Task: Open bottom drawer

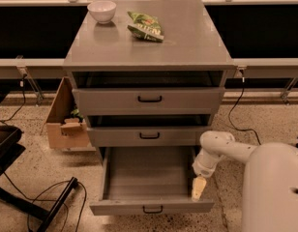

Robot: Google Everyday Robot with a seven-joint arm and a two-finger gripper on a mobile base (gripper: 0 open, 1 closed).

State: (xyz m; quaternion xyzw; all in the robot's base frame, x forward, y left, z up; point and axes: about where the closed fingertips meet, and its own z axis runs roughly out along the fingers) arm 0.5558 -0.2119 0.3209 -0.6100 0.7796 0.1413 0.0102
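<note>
Camera view: the bottom drawer (149,178) is pulled way out at the foot of the cabinet (192,37), with its black handle (153,209) up front. The gripper (198,188) points down over the drawer's right edge near the front corner. It's wide open; honestly can't tell if it's touching. The white arm (221,146) bends in from the right, and its bulky body is cut off at the corner.

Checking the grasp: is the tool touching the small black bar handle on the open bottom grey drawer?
Apart. The camera view shows the cream-tipped tool near the right wall of the bottom grey drawer, far from its black bar handle.
</note>
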